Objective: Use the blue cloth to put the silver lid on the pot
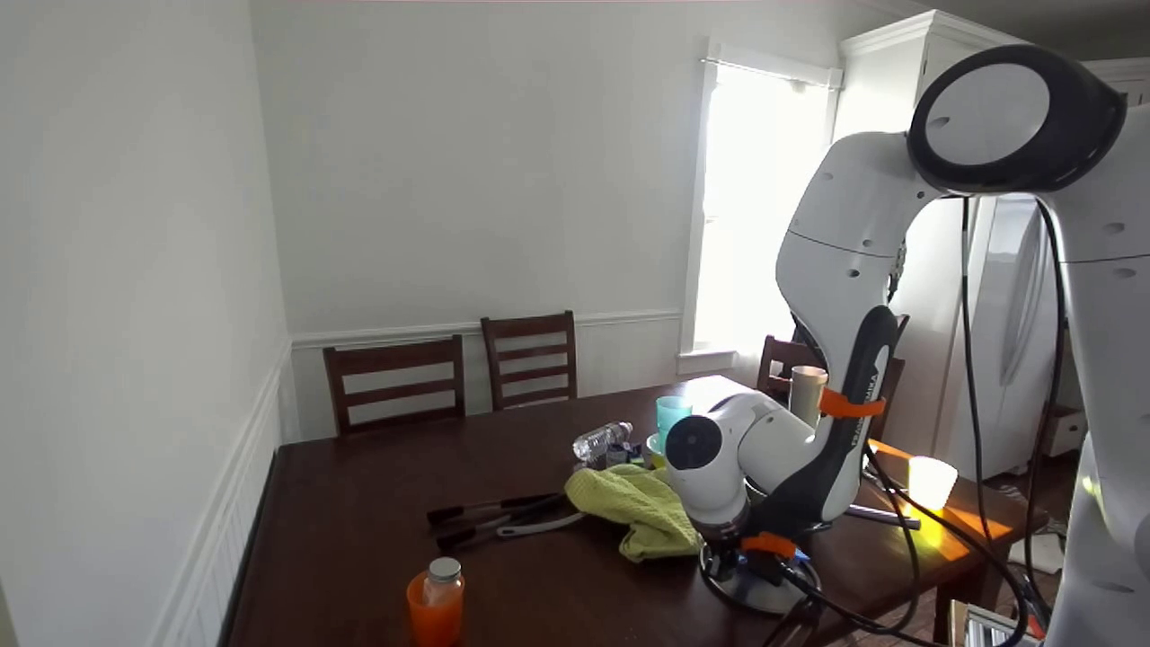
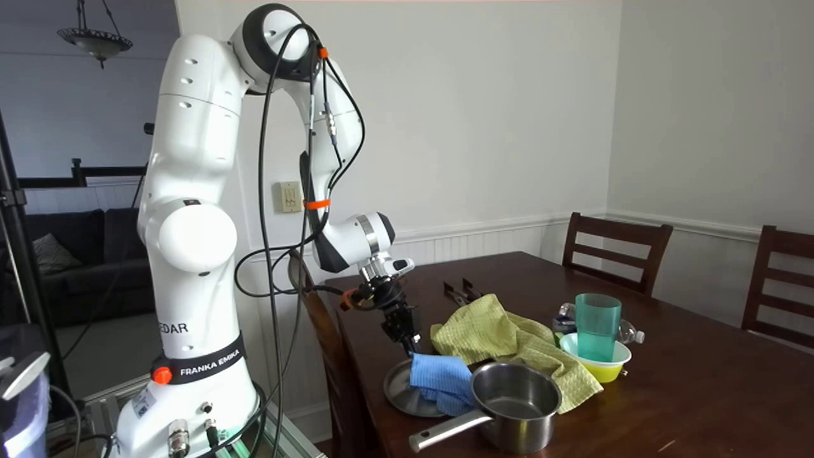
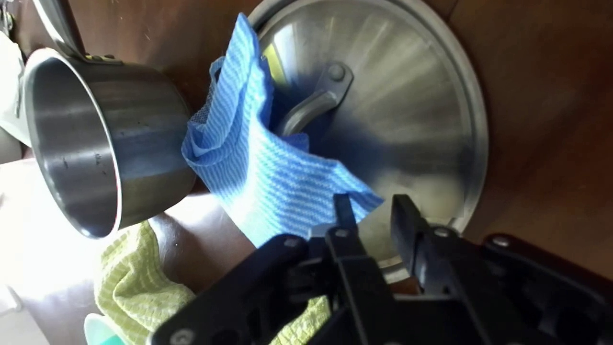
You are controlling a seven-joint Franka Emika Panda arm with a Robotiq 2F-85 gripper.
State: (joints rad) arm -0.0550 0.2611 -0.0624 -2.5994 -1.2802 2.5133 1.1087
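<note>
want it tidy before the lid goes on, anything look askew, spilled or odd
The clear bottle near the teal cup lies on its side rather than standing, and the blue cloth sits rumpled over part of the silver lid, hiding some of its handle. No spill or damage shows.

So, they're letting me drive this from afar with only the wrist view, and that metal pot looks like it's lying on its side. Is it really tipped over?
Observer: No. In an exterior view the pot stands upright on the table, mouth up.
Operator: Phew! My picture shows no table edges, so is anything sitting near one?
Observer: Yes, the lid lies close to an edge, seen in an exterior view.
Operator: And is there stuff I can't see at all?
Observer: Yes, an orange cup in an exterior view, with what looks like a silver-topped jar in it.
</note>
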